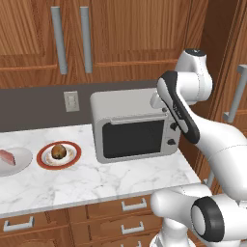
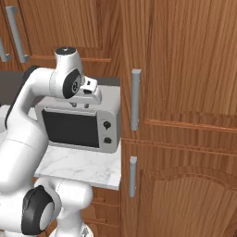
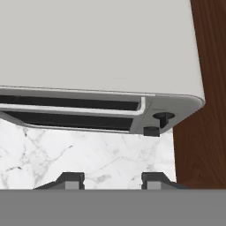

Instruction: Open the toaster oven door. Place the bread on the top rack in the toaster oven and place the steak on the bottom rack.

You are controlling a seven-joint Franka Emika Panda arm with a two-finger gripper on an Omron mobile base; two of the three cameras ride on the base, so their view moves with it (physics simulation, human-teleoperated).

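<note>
- Your gripper hangs just above the front top edge of the oven, toward its right end. Its jaws are open and hold nothing; in the hand view the fingertips point down past the oven's front at the counter.
- The door looks shut: the dark glass stands upright and flush in its frame, and the handle lies along its top edge, just under your gripper. The opening step is not done.
- With the door up you cannot see either rack, so nothing tells you how they sit.
- On the counter, left of the oven and well apart from it, the bread sits on a red-rimmed plate. Not moved yet, by the look of it.
- Farther left, at the edge of the left base view, the steak lies on a white plate. Also untouched.
- As it stands, all three steps are left: door, bread to the top, steak to the bottom.
</note>
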